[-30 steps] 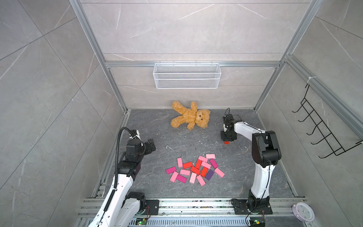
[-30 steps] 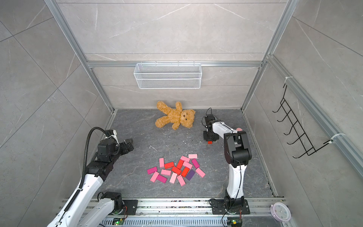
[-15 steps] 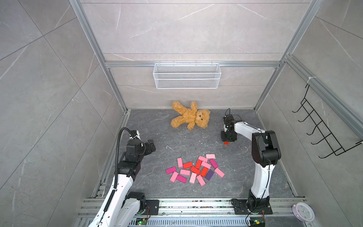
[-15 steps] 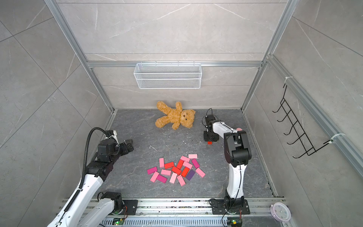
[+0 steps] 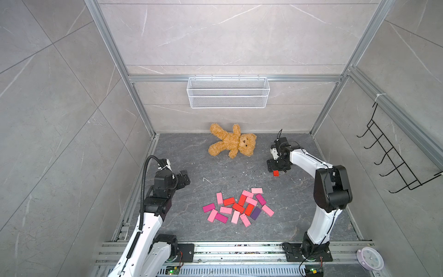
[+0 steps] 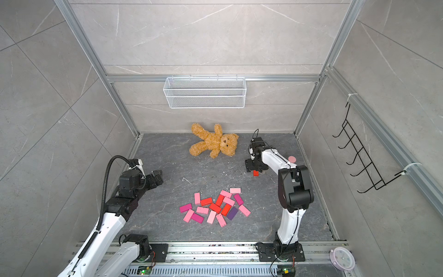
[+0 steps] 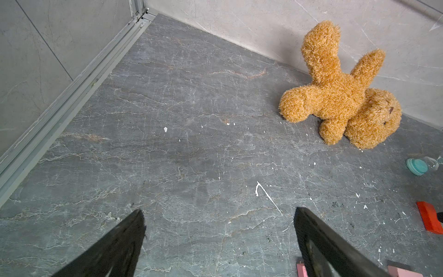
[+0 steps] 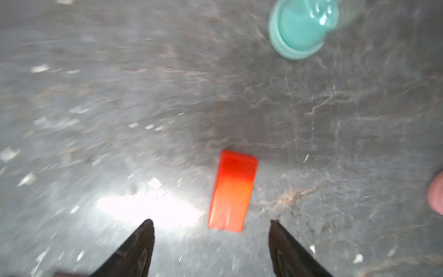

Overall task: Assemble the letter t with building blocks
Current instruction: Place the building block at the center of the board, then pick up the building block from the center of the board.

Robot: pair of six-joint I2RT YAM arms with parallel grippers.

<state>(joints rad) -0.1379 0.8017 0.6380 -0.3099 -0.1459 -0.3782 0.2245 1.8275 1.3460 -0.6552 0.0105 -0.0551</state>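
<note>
Right jaws apart, clear of flat red rectangular block (image 8: 232, 191) on grey bench (image 8: 119, 84); best lift straight up. Left jaws wide, empty.

Stretches the right arm (image 5: 309, 163) far forward from its base, wrist bent steeply down, with the right gripper (image 8: 211, 221) set low and its jaws spread apart. Holds the left arm (image 5: 148, 227) raised with the elbow bent, the left gripper (image 7: 218, 213) tilted forward and down, jaws wide apart.
</note>
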